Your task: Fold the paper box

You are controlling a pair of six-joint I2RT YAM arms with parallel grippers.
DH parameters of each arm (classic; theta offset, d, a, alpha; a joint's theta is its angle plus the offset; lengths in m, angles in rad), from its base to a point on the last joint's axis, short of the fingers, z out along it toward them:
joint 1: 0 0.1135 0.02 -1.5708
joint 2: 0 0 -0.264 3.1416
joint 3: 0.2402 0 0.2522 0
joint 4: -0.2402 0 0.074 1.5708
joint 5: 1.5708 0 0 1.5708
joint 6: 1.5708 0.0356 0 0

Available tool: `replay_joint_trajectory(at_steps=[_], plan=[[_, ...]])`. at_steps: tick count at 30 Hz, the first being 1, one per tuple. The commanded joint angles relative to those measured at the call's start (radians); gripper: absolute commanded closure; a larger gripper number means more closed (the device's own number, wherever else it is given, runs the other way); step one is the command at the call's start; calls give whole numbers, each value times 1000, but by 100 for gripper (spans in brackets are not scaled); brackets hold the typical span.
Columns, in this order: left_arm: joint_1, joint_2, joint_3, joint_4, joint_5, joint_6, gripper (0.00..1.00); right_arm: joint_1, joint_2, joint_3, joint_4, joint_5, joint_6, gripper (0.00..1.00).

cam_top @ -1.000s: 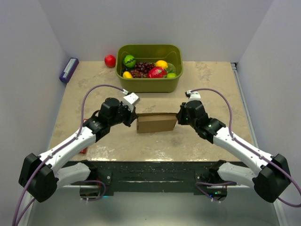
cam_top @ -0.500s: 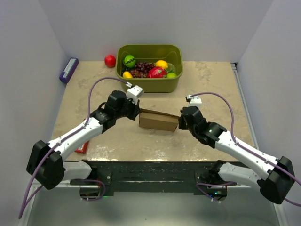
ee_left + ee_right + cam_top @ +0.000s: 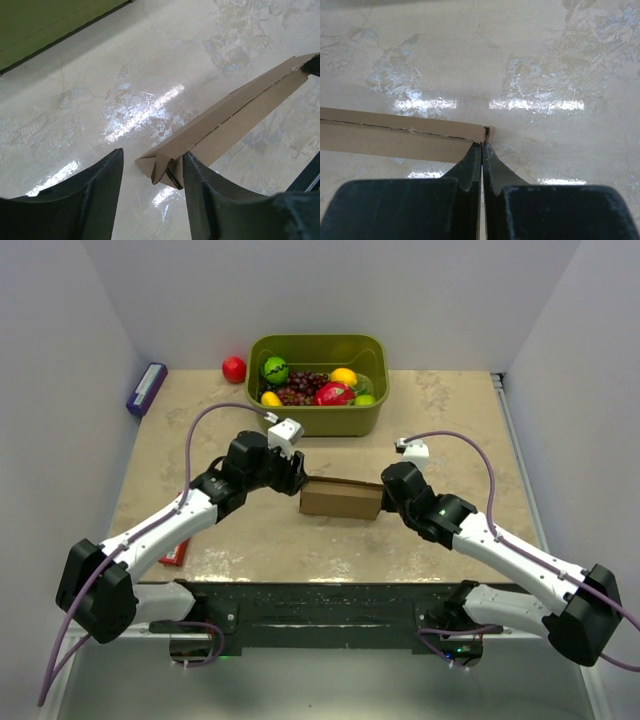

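The paper box (image 3: 340,498) is a plain brown folded cardboard shape lying across the middle of the table between both arms. My left gripper (image 3: 298,478) is open at its left end. In the left wrist view the box's folded end flaps (image 3: 165,167) sit between the dark fingers (image 3: 210,195), close against the right one, and the box (image 3: 235,115) runs away to the upper right. My right gripper (image 3: 385,495) is shut on the box's right end. In the right wrist view its tips (image 3: 482,145) pinch a thin cardboard edge at the corner of the box (image 3: 395,135).
An olive-green tub (image 3: 318,418) of fruit stands just behind the box; its wall (image 3: 50,25) shows in the left wrist view. A red ball (image 3: 234,368) lies left of the tub. A purple pack (image 3: 146,388) lies by the left wall, a red pack (image 3: 175,556) under the left forearm.
My left gripper has opened and let go of the box's left end. The box, tilted half a second ago, now lies level. The right gripper stays shut on its end.
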Motion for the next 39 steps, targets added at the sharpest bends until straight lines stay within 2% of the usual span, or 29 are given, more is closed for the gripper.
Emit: replay_joint_trajectory(at_steps=[1, 5, 13, 20, 25, 27, 28, 29, 33, 36, 39], plan=[[0, -47, 58, 14, 9, -13, 41, 4, 10, 42, -28, 38, 6, 100], [1, -50, 65, -6, 6, -25, 41, 7, 11, 46, -32, 41, 8, 100], [0, -42, 71, -52, 23, -25, 56, 10, 14, 46, -32, 43, 10, 100], [0, -50, 59, -69, 28, -52, 57, 13, 24, 46, -28, 46, 11, 100], [-2, -35, 65, -86, 29, -59, 66, 17, 31, 48, -23, 46, 11, 100], [-3, -38, 71, -98, 22, -59, 61, 19, 34, 49, -25, 44, 11, 100], [-5, -44, 72, -100, 11, -59, 49, 19, 36, 49, -25, 44, 10, 100], [-3, -50, 70, -103, 8, -57, 46, 19, 36, 51, -25, 44, 11, 100], [-5, -71, 61, -103, 17, -49, 40, 20, 40, 52, -23, 43, 10, 100], [-5, -76, 44, -95, 25, -49, 40, 22, 40, 51, -22, 44, 10, 100], [-3, -59, 45, -111, 22, -48, 50, 23, 40, 51, -25, 43, 11, 100]])
